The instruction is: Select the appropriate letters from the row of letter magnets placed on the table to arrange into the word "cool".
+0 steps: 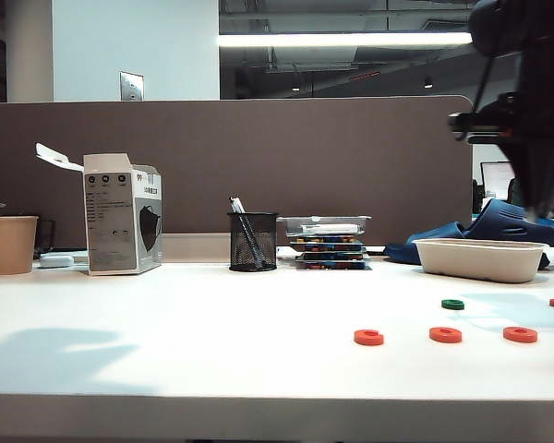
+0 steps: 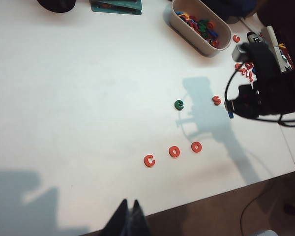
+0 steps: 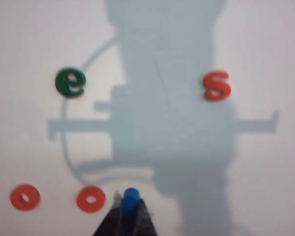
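White table (image 2: 78,98) under office light, grey partition behind. You've got three red-orange letters in a line near the front edge: c (image 2: 149,160), o (image 2: 174,152), o (image 2: 196,146), flat, glossy, ring-like. Green e (image 2: 179,104) sits at 12 o'clock from them, red s (image 2: 217,100) at 1 o'clock. Right gripper (image 3: 129,209) is up off the table, clamped on a small light-blue piece (image 3: 131,195). Left gripper (image 2: 128,216) hovers near the front edge at 7 o'clock, fingers pressed together, nothing in them

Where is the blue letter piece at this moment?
The blue piece is clamped in the right pincer, shown in the right wrist view, above the table just beside the nearest red o, with the red s farther off.
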You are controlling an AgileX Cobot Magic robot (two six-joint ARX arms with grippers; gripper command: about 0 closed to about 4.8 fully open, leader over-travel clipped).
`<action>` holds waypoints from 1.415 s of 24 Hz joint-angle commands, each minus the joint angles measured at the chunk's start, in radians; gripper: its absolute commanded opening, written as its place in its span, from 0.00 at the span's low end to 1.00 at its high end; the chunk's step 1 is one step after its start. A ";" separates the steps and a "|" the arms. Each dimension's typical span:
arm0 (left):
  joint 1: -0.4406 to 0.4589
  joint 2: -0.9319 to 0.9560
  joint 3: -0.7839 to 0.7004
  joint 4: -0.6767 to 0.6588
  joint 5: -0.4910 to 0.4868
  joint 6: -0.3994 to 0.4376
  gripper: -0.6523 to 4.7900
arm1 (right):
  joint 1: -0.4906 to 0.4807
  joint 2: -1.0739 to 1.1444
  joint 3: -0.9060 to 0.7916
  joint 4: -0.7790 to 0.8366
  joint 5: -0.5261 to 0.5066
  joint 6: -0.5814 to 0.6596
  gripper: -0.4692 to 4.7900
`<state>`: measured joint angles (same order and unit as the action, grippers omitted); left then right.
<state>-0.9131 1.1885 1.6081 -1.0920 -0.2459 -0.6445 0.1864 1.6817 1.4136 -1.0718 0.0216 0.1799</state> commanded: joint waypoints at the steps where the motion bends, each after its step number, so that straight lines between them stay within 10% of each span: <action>1: -0.002 -0.002 0.004 0.009 -0.002 0.005 0.11 | 0.000 -0.054 -0.098 0.040 -0.005 0.002 0.07; 23: -0.001 -0.002 0.004 0.009 -0.002 0.005 0.11 | 0.002 -0.072 -0.443 0.312 -0.017 0.032 0.07; 28: -0.001 -0.002 0.004 0.009 -0.002 0.005 0.11 | 0.002 -0.073 -0.444 0.302 0.002 0.032 0.28; 34: -0.001 -0.002 0.004 0.009 -0.002 0.005 0.11 | 0.002 -0.075 -0.434 0.286 -0.008 0.032 0.31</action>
<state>-0.9131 1.1889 1.6081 -1.0920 -0.2459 -0.6445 0.1886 1.6115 0.9730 -0.7792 0.0174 0.2115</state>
